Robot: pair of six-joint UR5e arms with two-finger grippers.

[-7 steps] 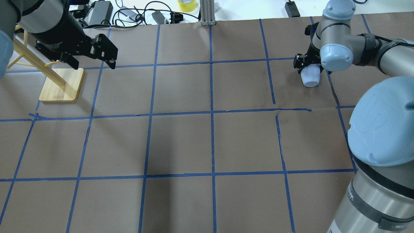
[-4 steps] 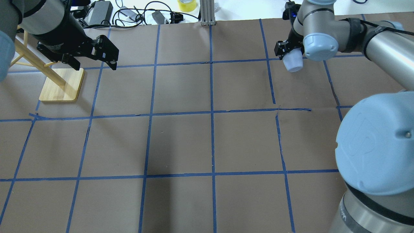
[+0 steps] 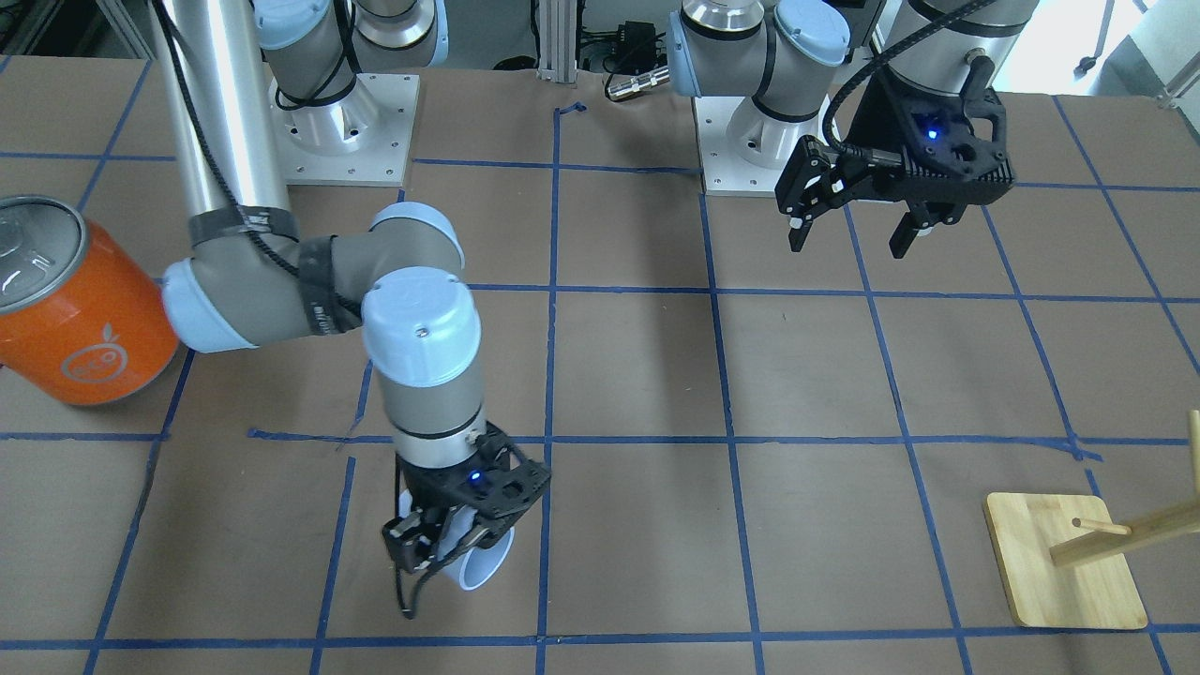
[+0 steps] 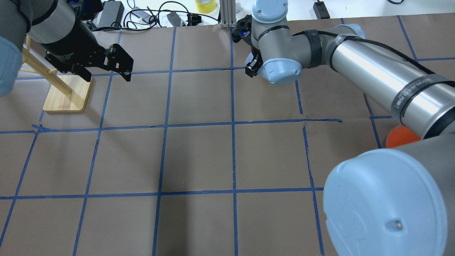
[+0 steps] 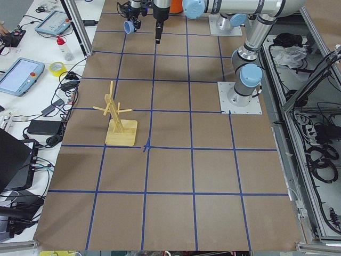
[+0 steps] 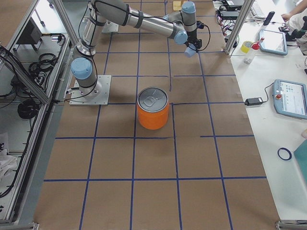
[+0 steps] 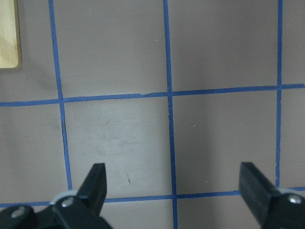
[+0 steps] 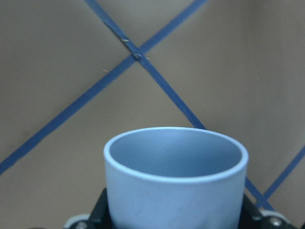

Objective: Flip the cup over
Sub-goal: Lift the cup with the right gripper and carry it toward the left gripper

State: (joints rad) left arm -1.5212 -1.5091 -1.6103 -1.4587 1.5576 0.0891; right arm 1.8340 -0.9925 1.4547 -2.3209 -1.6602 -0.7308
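Note:
The small pale-blue cup is clamped in my right gripper, tilted with its open mouth pointing up toward my wrist, just above the brown paper near the table's far edge. The right wrist view shows its rim and bluish inside. It also shows in the left side view and the right side view. In the overhead view my right gripper is mostly behind its wrist and the cup is hidden. My left gripper hovers open and empty, fingers wide apart in its wrist view.
A large orange can with a silver lid stands on the robot's right side. A wooden peg stand stands beside my left gripper. Cables, power bricks and a yellow tape roll lie beyond the far edge.
My right arm has swept the cup from the table's right side toward the middle of the far edge, still gripped. My left gripper has barely moved and stays open.

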